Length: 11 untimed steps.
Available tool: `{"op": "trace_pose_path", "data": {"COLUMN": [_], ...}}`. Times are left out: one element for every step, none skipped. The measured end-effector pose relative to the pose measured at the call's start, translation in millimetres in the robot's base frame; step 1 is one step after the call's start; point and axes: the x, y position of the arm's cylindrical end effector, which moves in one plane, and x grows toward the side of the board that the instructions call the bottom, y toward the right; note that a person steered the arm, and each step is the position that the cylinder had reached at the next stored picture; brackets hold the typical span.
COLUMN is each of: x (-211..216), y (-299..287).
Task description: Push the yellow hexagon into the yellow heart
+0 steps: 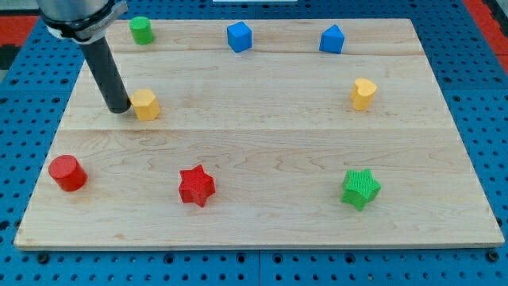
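While my tip [120, 107] is touching the yellow hexagon [145, 104] on its left side, the yellow heart [363, 93] is sitting far off at the tabletop's [262, 222] right. I have no fingers, just a rod. The hexagon might be slipping sideways off my tip and missing the heart.

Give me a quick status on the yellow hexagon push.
My tip touching yellow hexagon on its left side in the view. Yellow heart far to the view's right. Nothing between them.
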Motion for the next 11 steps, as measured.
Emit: {"op": "trace_pose_path", "data": {"x": [-17.6, -26.2, -22.2, -6.2, -0.3, -6.3, -6.3, 10.0, 17.2, 10.3, 9.5], "y": [56.0, 126.2, 167.5, 169.0, 186.4, 225.3, 253.5, 260.7, 280.0, 300.8, 300.9]}}
